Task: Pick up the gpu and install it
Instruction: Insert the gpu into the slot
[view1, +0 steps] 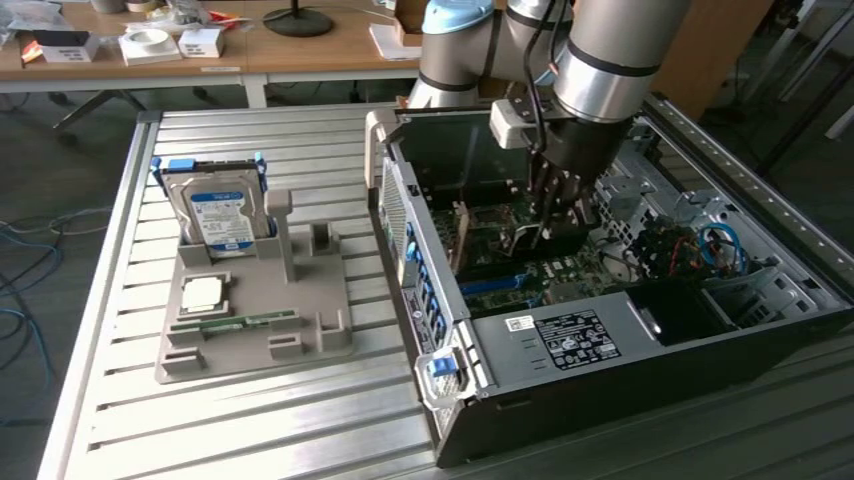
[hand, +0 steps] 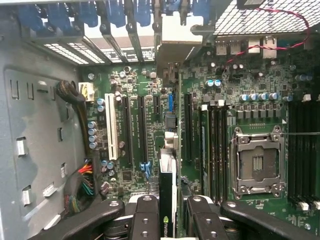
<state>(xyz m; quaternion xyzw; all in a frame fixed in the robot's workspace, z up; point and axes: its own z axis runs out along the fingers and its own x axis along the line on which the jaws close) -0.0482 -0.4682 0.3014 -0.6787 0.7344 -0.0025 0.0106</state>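
Closest in, the gripper (hand: 171, 205) is closed on the gpu (hand: 168, 180): black, blocky fingers (hand: 145, 220) with small screw holes stand on either side of the thin card. The card is seen edge-on, dark with a green logo, and it hangs upright inside the case over the motherboard (hand: 145, 75). Its pale grey metal bracket (hand: 177, 42) points toward the back wall.

Trouble could start with alignment, I think. Several long black slots (hand: 142, 130) run parallel and close together beside a white one (hand: 113, 132), so a card slightly off line could land on the wrong slot or on the small blue capacitors. The bracket could also catch on the perforated rear frame and tip the card. A smooth, thin board might slip or twist between hard fingers when pressed. A cable bundle (hand: 80, 185) lies near.

Further off sits the square steel-framed socket (hand: 257, 162). Outside the black sheet-metal case (view1: 601, 340), a grey moulded tray (view1: 254, 345) props up a silver hard drive (view1: 218, 218) on the ribbed metal table (view1: 267, 420).
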